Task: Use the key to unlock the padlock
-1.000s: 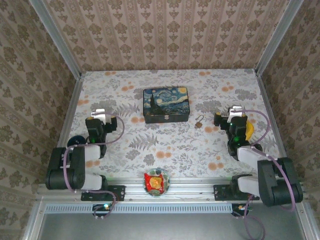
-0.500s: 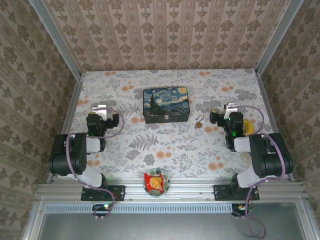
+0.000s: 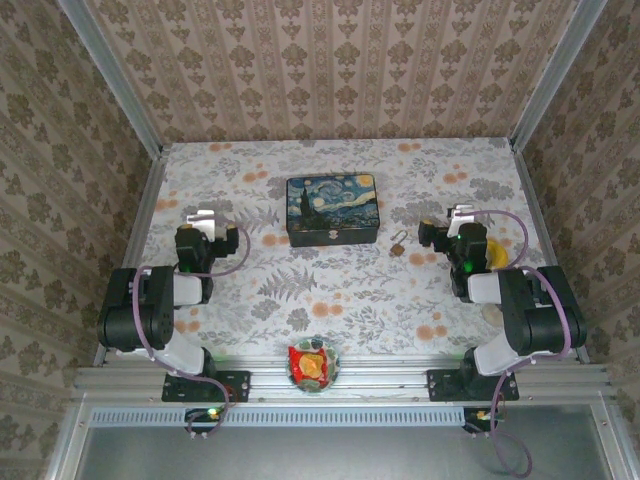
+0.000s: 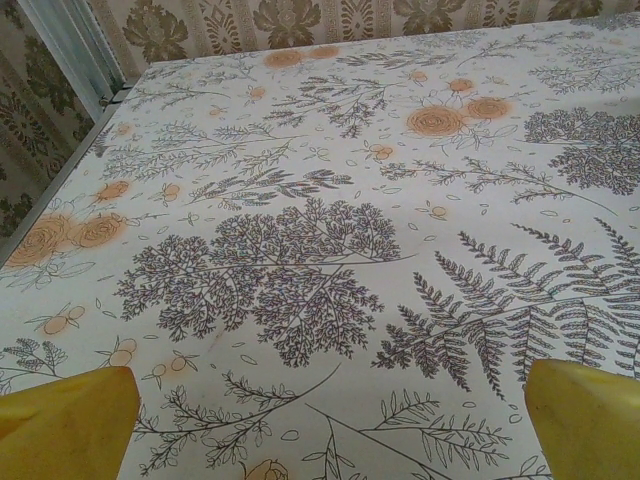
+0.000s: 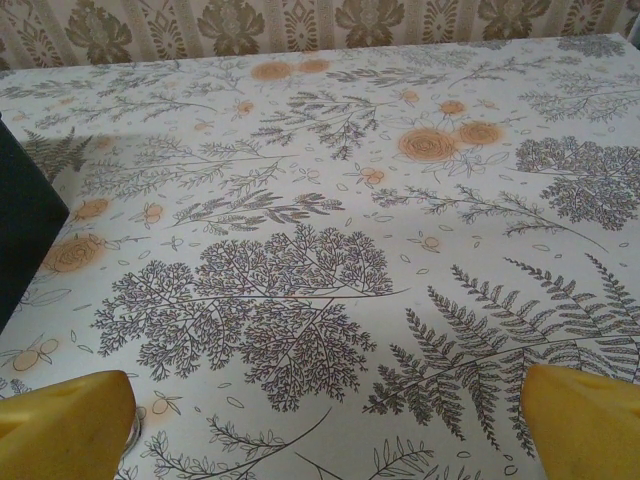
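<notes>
- Enclosed table point(image 3: 330, 290) under a white cloth printed with grey ferns and orange flowers; beige damask wallpaper walls point(image 3: 330, 70) on the left, far and right sides; grey aluminium rail point(image 3: 340, 385) along the near edge
- Open room: far strip of cloth behind the tin is bare, and so is the middle strip between the two arms; side walls run close beside both arms
- Rectangular tin painted with a blue-and-yellow Starry Night scene point(image 3: 332, 210) sits centre-far, lid on
- Round dish of red-and-yellow wrapped pieces point(image 3: 313, 363) at the near edge, between the bases
- Left arm point(image 3: 150, 315) folded back over its base, forearm pointing at the far wall; left gripper point(image 3: 201, 217) low over the cloth, left of the tin; yellow fingertips point(image 4: 65, 425) spread wide, nothing between them
- Right arm point(image 3: 525, 320) folded the same way; right gripper point(image 3: 461, 214) low, yellow fingertips point(image 5: 60, 420) spread wide, bare cloth between them
- Yellow curved banana-like object point(image 3: 497, 257) just right of the right wrist
- Tiny brass-coloured padlock with thin silver shackle point(image 3: 398, 243) lies on the cloth off the tin's near right corner; near the right gripper on its left, not touching; well apart from the left gripper
</notes>
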Available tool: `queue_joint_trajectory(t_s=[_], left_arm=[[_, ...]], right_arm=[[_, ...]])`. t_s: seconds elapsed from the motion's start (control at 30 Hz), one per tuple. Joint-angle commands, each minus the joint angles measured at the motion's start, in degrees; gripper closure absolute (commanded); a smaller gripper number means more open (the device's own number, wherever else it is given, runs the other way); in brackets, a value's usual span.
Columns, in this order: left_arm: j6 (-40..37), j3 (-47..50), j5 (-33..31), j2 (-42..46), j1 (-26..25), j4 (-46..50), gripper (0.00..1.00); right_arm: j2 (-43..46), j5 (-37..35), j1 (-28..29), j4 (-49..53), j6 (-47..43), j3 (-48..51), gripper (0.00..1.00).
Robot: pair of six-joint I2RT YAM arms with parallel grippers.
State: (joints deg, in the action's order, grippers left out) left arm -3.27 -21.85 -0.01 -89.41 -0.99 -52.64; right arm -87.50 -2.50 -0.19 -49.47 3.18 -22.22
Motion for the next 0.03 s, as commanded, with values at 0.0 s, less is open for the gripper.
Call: queue_joint_trajectory(t_s=[0.0], left_arm=[[-0.7, -0.7, -0.5, 0.2, 0.1, 0.0, 0.00]], right_arm=[[0.1, 0.6, -0.3, 0.2, -0.1, -0.8, 0.00]])
